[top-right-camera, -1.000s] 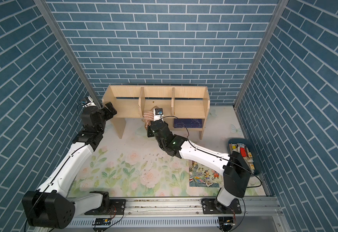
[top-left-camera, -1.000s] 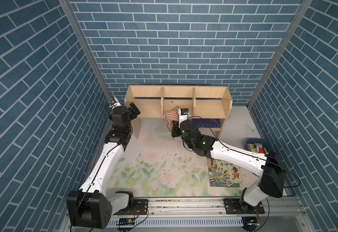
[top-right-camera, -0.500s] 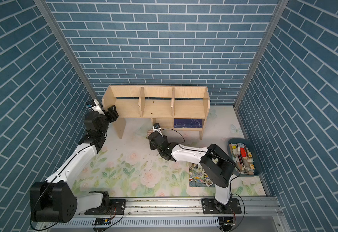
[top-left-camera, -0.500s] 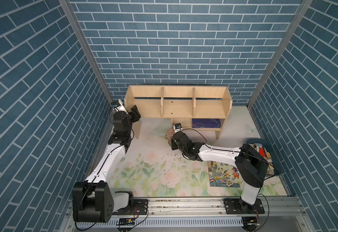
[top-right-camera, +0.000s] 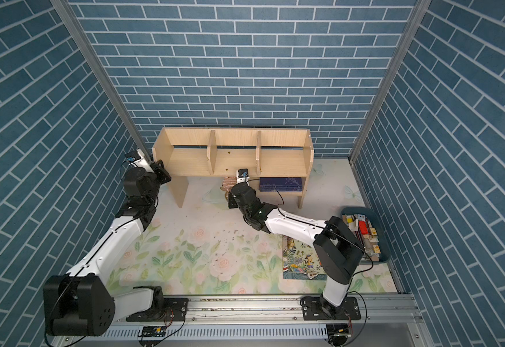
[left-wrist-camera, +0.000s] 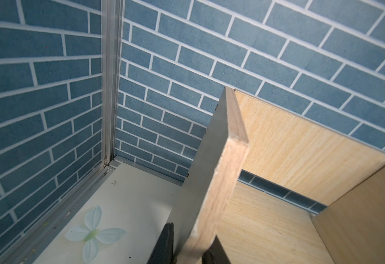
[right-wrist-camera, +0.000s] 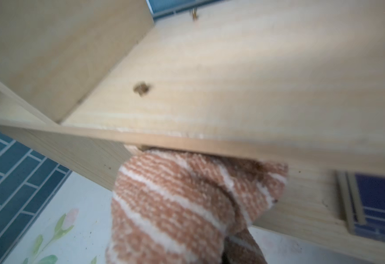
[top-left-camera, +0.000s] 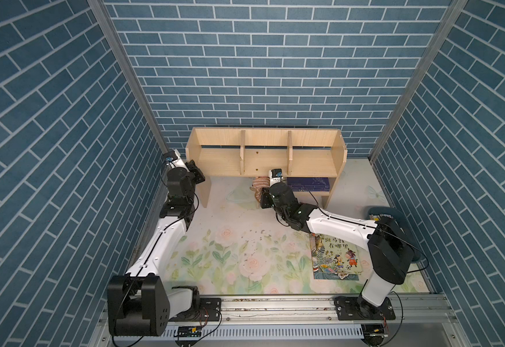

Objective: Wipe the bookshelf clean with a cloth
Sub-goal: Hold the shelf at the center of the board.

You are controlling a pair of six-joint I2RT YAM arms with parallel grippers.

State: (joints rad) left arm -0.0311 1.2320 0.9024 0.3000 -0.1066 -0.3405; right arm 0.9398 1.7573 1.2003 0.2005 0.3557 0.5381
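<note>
Loosely bunched cloth (right-wrist-camera: pixel 175 205), tan-cream stripes, apparently touching pale-wood bookshelf (right-wrist-camera: pixel 232 80) edge

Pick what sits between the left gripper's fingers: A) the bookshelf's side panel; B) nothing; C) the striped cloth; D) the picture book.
A: in the left wrist view the dark fingers of the left gripper flank the front edge of a side panel of the bookshelf.

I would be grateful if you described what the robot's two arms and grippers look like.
The left arm and right arm match: glossy white links between black joint housings, black bases bolted to an aluminium rail. Thin black cables run along them. Each wrist carries a small white camera module with a blue mark. The left gripper is black.
</note>
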